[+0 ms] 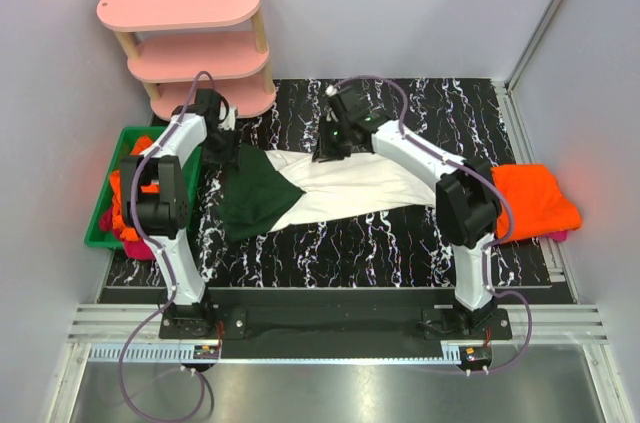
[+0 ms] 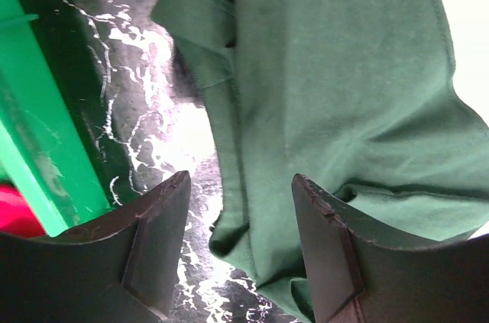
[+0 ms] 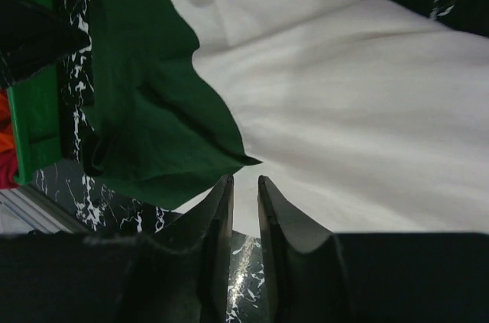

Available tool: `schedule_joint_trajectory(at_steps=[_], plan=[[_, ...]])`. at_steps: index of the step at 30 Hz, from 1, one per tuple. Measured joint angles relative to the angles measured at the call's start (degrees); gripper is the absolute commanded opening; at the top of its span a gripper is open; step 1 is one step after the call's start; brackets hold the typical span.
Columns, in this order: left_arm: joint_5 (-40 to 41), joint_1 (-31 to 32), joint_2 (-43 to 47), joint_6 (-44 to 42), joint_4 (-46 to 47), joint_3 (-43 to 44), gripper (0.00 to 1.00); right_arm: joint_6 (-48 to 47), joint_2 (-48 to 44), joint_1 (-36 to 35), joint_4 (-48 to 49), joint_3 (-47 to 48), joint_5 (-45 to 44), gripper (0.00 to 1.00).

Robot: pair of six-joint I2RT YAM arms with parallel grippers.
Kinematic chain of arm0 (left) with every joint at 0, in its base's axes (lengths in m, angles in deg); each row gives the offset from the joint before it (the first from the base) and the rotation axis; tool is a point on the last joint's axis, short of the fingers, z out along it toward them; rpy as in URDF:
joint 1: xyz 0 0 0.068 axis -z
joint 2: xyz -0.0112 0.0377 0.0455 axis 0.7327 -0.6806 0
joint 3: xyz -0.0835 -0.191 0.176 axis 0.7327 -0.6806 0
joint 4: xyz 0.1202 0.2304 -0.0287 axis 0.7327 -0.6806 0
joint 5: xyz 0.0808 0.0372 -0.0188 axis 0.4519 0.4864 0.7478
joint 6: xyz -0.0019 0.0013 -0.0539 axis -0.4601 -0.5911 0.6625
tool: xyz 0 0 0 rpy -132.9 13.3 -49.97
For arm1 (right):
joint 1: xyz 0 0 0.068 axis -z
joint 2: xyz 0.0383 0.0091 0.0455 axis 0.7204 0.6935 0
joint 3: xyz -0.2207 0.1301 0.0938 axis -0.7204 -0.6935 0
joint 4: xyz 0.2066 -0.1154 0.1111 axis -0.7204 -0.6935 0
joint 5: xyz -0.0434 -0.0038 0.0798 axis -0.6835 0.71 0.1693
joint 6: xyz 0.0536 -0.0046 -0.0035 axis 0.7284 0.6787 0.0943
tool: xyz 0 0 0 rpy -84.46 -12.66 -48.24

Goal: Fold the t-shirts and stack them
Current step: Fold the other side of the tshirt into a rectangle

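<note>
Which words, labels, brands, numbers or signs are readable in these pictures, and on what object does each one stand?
No text can be read.
The white t-shirt with green sleeves shows only plain cloth in all three views.
The orange t-shirt, the green bin and the pink shelf show no writing.
The small orange marks at the arm bases are too small to read.
</note>
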Motion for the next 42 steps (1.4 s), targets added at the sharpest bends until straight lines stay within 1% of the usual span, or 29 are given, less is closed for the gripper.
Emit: schedule_joint_trajectory(at_steps=[5,10,13,16,20,24,25,29,33,42], plan=[[-1.09,-0.2,0.81,-0.09,1.27,-1.27,0.6,0.09,1.66,-3.76,0.0,-0.2,-0.59,0.27],[-3.96,-0.04,6.03,-0.85,0.55,-6.54,0.6,0.15,1.68,-3.26,-0.68,-1.03,-2.01,0.27],[-4.0,0.07,8.74,-1.64,-0.09,-8.26,0.6,0.83,2.47,-3.06,-0.79,-0.44,-1.46,0.28],[-3.56,0.04,8.59,-2.1,0.28,-8.24,0.59,1.64,5.55,-3.82,-0.9,3.19,-0.07,0.3],[-3.39,0.0,5.46,-2.14,0.63,-7.87,0.58,2.67,11.41,-6.8,-1.03,10.91,2.47,0.32],[-3.37,-0.09,4.09,-2.21,0.61,-7.87,0.58,2.78,14.82,-10.29,-2.21,16.85,3.43,0.36],[-3.34,-0.09,4.09,-2.25,0.63,-7.87,0.58,2.71,15.34,-11.15,-2.58,18.05,3.45,0.39],[-3.15,-0.13,4.09,-2.64,0.68,-7.89,0.58,2.38,16.68,-13.62,-4.09,20.68,3.41,0.43],[-2.93,-0.31,4.09,-2.71,0.72,-7.91,0.58,2.21,18.58,-14.47,-4.98,22.08,3.37,0.47],[-2.91,-0.7,4.02,-2.75,0.74,-7.91,0.58,2.23,25.86,-14.47,-7.48,26.4,2.89,0.49]])
